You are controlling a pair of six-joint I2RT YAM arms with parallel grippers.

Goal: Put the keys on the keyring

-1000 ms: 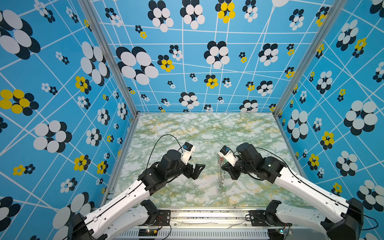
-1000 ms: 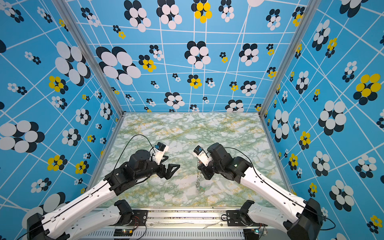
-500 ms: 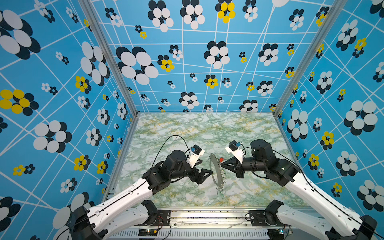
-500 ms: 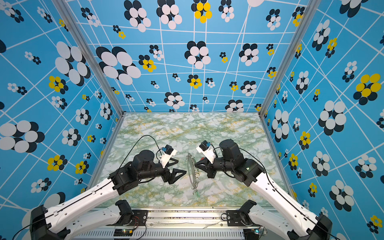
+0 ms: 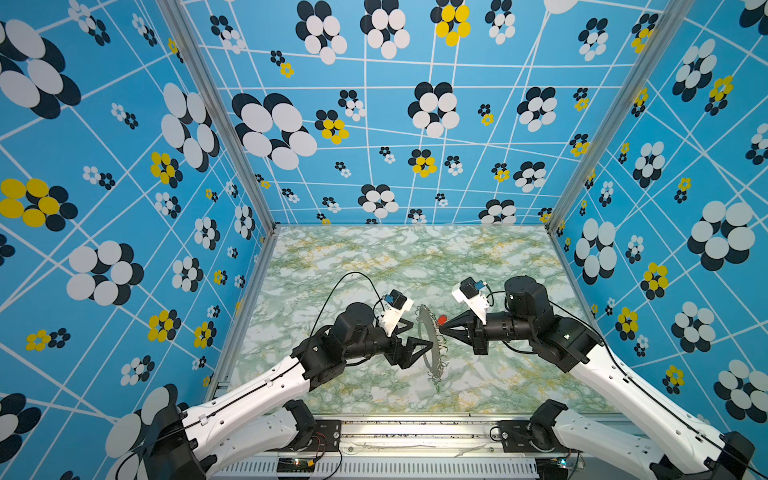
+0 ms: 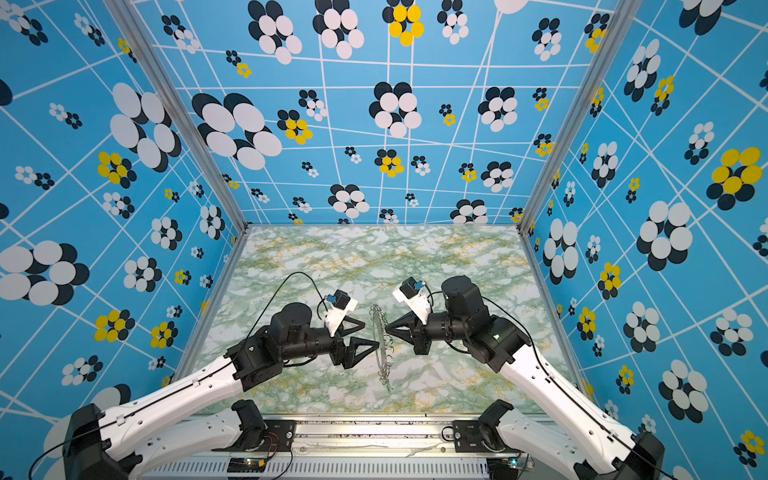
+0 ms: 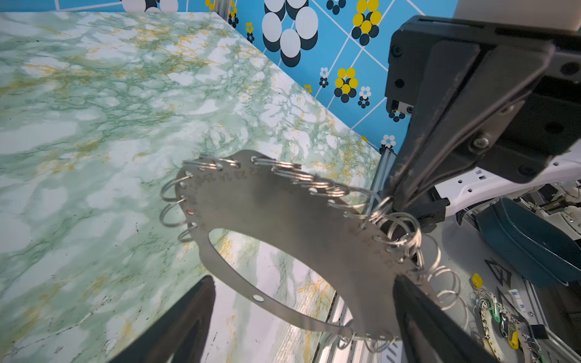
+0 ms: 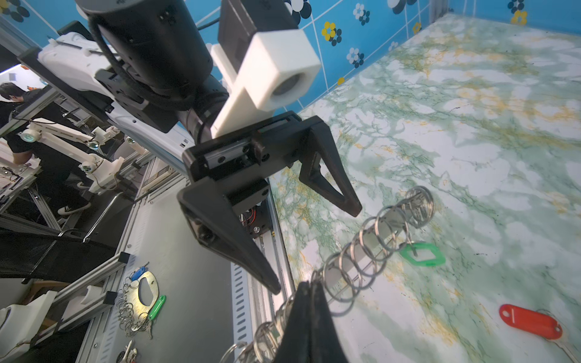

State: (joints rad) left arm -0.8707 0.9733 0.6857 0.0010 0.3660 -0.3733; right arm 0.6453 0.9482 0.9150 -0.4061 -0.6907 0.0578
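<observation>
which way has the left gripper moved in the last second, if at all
Yes: the left gripper moved right, away from the table's left edge, toward the keyring.

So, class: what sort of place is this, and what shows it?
Most likely a robotics lab test cell: two white robot arms work over a marble-patterned table boxed in by blue flowered walls, and another arm rig shows beyond it.

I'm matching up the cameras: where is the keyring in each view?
A top view: keyring low centre, on edge.
A top view: low centre too.
Left wrist: broadside, mid-picture.
Right wrist: edge-on, mid-picture.
Landmark: right tool pinching its rim.
</observation>
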